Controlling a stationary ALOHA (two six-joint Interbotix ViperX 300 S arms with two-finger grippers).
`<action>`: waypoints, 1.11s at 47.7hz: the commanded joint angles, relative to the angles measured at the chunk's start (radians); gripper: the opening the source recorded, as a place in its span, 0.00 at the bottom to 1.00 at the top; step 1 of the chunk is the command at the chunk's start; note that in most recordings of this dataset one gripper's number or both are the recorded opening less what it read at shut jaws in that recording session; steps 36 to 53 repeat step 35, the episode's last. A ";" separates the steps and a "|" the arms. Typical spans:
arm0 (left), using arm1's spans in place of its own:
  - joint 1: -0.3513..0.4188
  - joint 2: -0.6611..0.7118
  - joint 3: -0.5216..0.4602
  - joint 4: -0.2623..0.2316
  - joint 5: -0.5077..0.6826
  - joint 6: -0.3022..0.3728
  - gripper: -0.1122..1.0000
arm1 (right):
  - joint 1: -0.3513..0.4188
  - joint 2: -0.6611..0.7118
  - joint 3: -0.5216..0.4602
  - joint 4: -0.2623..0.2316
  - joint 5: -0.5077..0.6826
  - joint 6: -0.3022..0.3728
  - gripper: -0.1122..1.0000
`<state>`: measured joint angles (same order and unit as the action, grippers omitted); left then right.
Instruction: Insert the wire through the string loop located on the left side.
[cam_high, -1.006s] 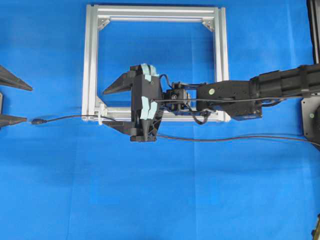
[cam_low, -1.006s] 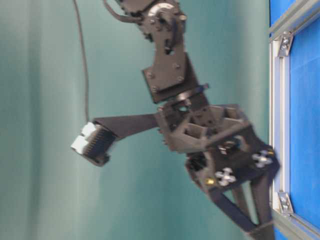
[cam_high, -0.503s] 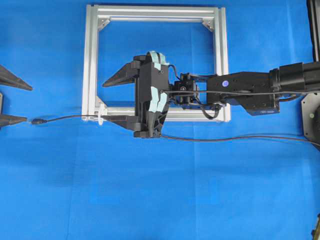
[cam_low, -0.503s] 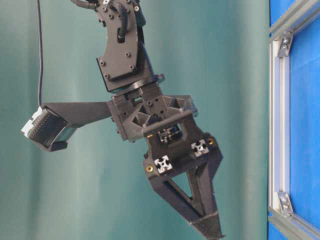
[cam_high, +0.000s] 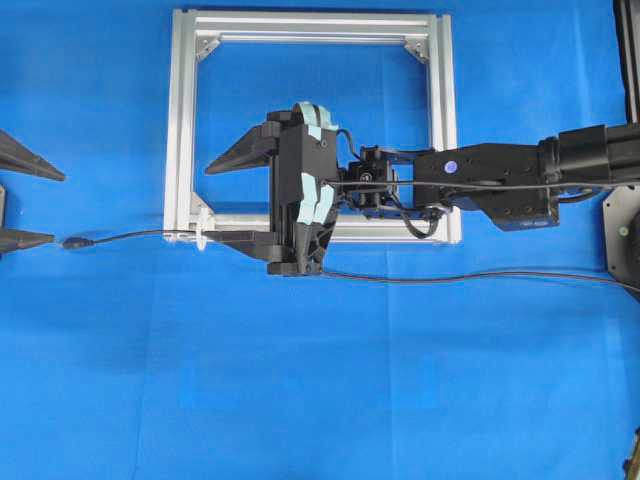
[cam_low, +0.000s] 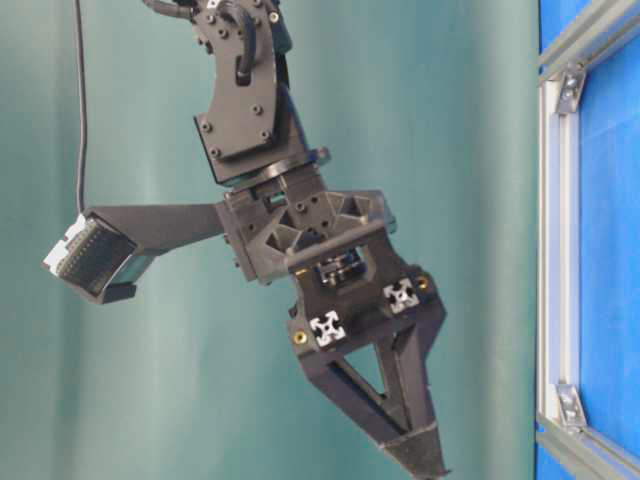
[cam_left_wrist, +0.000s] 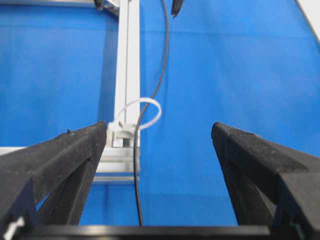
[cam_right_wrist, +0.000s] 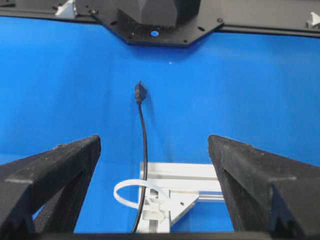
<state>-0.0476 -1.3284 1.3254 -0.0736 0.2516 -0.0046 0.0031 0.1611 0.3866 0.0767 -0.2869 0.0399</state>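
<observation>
Right wrist view has my right gripper (cam_right_wrist: 152, 197) spread as wide as it goes, holding nothing, hanging above the bottom-left corner of the aluminium frame (cam_right_wrist: 200, 180). Between my fingers I see the wire (cam_right_wrist: 143, 160) running through the string loop (cam_right_wrist: 132, 192) and on across the blue cloth to its plug (cam_right_wrist: 140, 92), which lies well past the loop. From overhead the same wire (cam_high: 130, 237) passes the loop (cam_high: 203, 230) at the frame's corner, its plug (cam_high: 73, 242) just short of my left gripper (cam_high: 15, 205), which waits at the left edge with its jaws also wide apart and empty. By my reading the threading is already done, so the step in hand is getting clear without undoing it. I would lift my right gripper straight up and away from the frame (cam_high: 180, 120), keeping the lower finger (cam_high: 240, 240) off the cable, since a snag there could drag the plug back through. If more slack is wanted, my left gripper should take the plug end gently and pull it away from the loop, never sideways against that thin string
</observation>
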 joint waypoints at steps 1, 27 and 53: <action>0.003 0.008 -0.026 0.002 -0.009 0.000 0.84 | -0.003 -0.041 -0.008 0.002 -0.003 0.002 0.95; 0.003 0.009 -0.025 0.002 -0.009 0.000 0.84 | -0.003 -0.041 -0.008 0.002 0.005 0.002 0.95; 0.005 0.009 -0.025 0.002 -0.009 0.000 0.84 | -0.003 -0.041 -0.008 0.002 0.005 0.002 0.95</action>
